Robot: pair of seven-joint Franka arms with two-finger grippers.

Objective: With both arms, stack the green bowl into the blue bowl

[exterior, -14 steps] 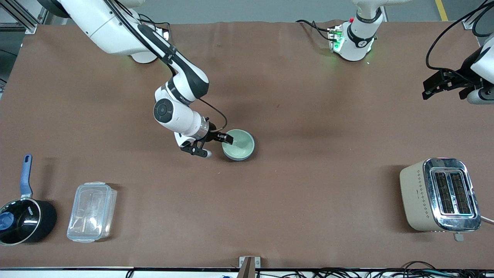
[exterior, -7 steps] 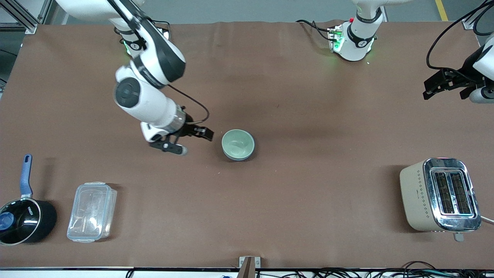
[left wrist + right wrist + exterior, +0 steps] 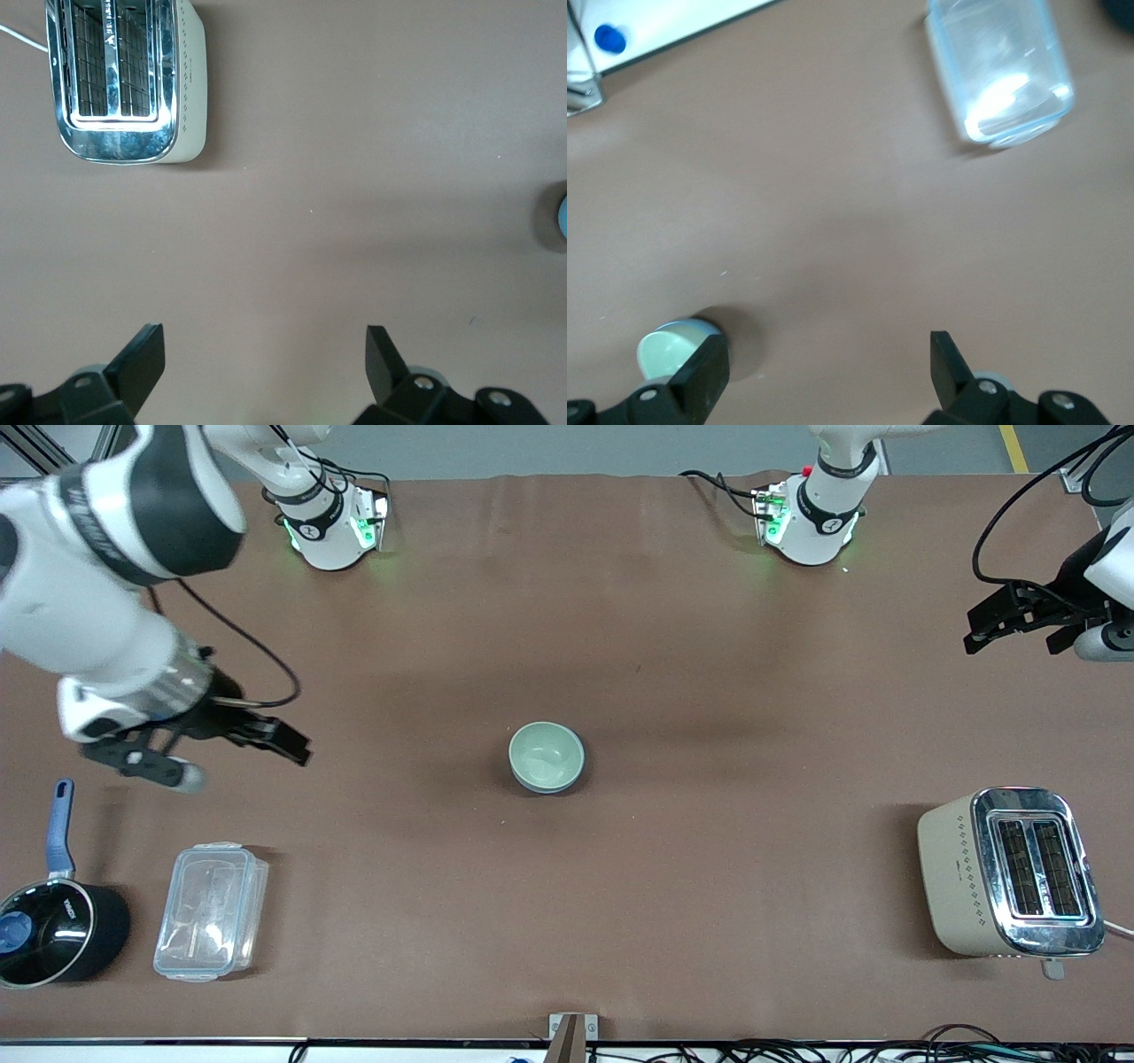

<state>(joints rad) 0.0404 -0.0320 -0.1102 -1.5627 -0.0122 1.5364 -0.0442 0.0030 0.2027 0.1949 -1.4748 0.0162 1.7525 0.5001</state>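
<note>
Green bowl (image 3: 547, 756) nests in the blue bowl (image 3: 576, 772); we hang both grippers (image 3: 237, 755) (image 3: 1014, 622) open, 9 and 3 o'clock, stacking apparently done.

The blue bowl (image 3: 573, 773) shows only as a dark rim under the green bowl (image 3: 546, 755). The black pot (image 3: 53, 932) is cut by the front view's edge, as is the left arm's upper part. The plastic box (image 3: 999, 69) is blurred in the right wrist view.

Green bowl (image 3: 547, 755) nested in blue bowl (image 3: 576, 778)
</note>
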